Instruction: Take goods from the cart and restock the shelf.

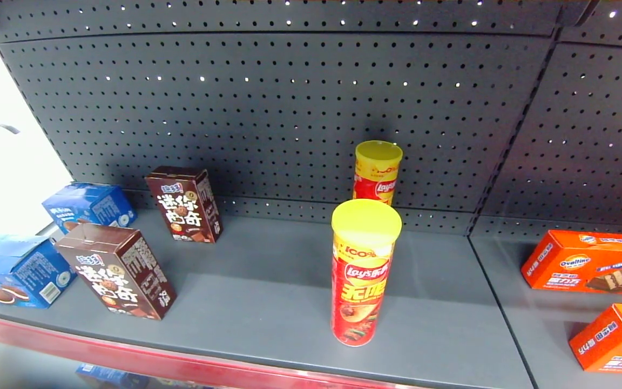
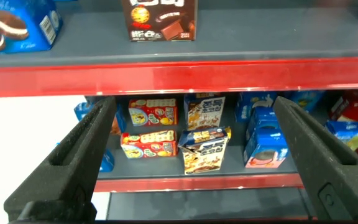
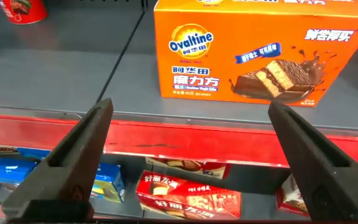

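The grey shelf [image 1: 268,292] with its red front edge holds two blue boxes [image 1: 14,270], two brown boxes [image 1: 119,270], two red chip cans with yellow lids [image 1: 362,270] and, on the right section, orange boxes [image 1: 592,262]. My left gripper [image 2: 191,168] is open and holds nothing. It hangs in front of the red shelf edge [image 2: 179,78], just below a brown box [image 2: 159,18]. My right gripper [image 3: 191,165] is open and bare too, in front of the shelf edge below an orange box [image 3: 260,53].
A perforated dark back panel [image 1: 289,108] closes the shelf behind. A lower shelf carries several small boxes [image 2: 204,140] and red packets [image 3: 188,196]. Grey shelf floor lies bare between the brown boxes and the cans, and right of the front can.
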{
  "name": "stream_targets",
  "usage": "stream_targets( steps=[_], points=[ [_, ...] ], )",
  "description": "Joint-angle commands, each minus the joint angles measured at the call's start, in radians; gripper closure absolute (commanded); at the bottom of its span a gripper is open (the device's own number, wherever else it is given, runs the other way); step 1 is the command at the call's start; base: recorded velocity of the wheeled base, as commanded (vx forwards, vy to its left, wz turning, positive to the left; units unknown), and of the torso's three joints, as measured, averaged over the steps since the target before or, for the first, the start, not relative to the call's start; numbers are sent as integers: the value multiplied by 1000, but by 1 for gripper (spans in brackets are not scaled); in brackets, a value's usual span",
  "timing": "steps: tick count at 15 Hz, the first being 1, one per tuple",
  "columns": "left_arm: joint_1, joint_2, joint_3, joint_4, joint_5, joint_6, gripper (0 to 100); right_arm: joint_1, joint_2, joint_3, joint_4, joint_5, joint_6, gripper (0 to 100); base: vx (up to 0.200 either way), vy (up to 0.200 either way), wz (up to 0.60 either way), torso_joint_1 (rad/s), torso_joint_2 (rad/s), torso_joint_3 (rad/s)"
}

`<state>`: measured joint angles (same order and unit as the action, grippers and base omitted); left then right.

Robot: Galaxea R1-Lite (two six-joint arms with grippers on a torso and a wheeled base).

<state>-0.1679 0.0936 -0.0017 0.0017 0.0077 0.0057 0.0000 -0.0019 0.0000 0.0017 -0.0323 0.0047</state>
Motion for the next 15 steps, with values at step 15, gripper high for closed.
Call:
stream_targets(
  steps=[15],
  points=[
    [-426,879,-684,-94,-179,272,0,0,2,0,0,0,0,0,0,0,0,0,0,0]
  ],
)
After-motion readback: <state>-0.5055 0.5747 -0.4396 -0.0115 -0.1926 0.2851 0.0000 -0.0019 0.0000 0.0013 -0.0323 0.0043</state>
